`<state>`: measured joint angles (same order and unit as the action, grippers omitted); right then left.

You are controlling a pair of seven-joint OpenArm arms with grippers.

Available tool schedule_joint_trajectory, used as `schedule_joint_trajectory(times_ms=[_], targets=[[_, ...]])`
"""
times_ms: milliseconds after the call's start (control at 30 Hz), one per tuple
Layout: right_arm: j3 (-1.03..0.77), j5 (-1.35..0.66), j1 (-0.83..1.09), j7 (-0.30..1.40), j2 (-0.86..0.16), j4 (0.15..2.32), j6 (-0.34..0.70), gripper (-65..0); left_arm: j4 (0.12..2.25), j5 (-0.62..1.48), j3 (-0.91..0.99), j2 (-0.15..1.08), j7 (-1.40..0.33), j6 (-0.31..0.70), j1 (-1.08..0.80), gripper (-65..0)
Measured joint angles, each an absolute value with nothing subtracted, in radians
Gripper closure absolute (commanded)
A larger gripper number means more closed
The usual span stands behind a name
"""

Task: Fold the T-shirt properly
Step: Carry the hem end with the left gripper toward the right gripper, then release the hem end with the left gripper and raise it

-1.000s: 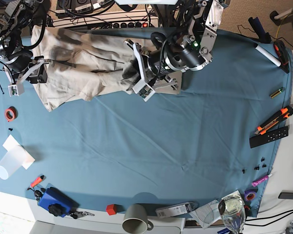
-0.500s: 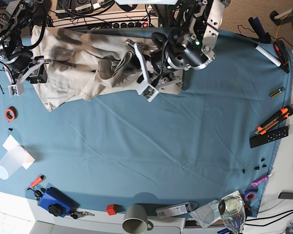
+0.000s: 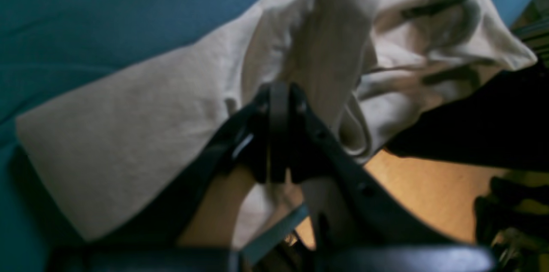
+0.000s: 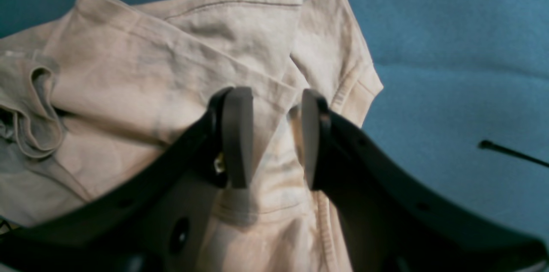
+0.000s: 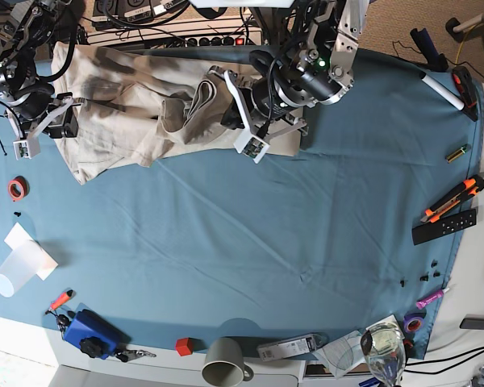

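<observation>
— left gripper [image 3: 279, 104]: what has it got?
— its jaws are pressed together on nothing, above the one shirt [image 5: 137, 113], near the cloth's [image 5: 250, 234] far edge.

— and the right gripper [image 4: 270, 134]?
— jaws parted, nothing between them, hanging over a sleeve hem at the shirt's other end.

— where does the shirt lie?
— crumpled along the far side of the blue cloth, between the two arms, part of it spilling off the edge.

— what else is on the table?
— one red tape roll [image 5: 16, 189] and one clear cup [image 5: 16, 272] on paper below the right arm. one blue box [image 5: 90, 332], one small red block [image 5: 184, 347] and one grey mug [image 5: 224, 362] along the near edge. one orange-handled cutter [image 5: 453, 198] beside one black remote [image 5: 444, 226] off to the side.

— anything blocking the work?
— only the left arm itself covers the shirt's middle in the base view.
</observation>
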<state>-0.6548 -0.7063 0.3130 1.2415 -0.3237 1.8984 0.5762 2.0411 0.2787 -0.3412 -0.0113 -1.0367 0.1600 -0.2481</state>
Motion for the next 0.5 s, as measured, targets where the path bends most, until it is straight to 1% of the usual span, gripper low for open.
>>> schedule_joint_trajectory(times_ms=[33,167,267,367,500], targets=[[-0.655,-0.706,0.313,1.242,-0.323,1.898,0.576,-19.7,2.020,0.279,-0.341,-0.011,-1.022,0.174,-0.248,0.0],[-0.655,-0.706,0.313,1.242,-0.324,1.898,0.576,-19.7,1.954,0.281,-0.341,-0.011,-1.011,0.176,-0.239,0.0],[-0.655,-0.707,0.313,1.242,-0.323,1.898,0.576,-19.7,1.942,0.351,-0.341,-0.010,-1.007,0.182,-0.237,0.0],[-0.655,-0.706,0.313,1.242,-0.323,1.898,0.576,-19.7,1.942,0.408,-0.341,-0.020,-1.004,0.270,-0.237,0.0],[-0.655,-0.707,0.313,1.242,-0.324,1.898,0.576,-19.7,1.942,0.411,-0.370,-0.044,-0.992,0.328,-0.236,0.0]])
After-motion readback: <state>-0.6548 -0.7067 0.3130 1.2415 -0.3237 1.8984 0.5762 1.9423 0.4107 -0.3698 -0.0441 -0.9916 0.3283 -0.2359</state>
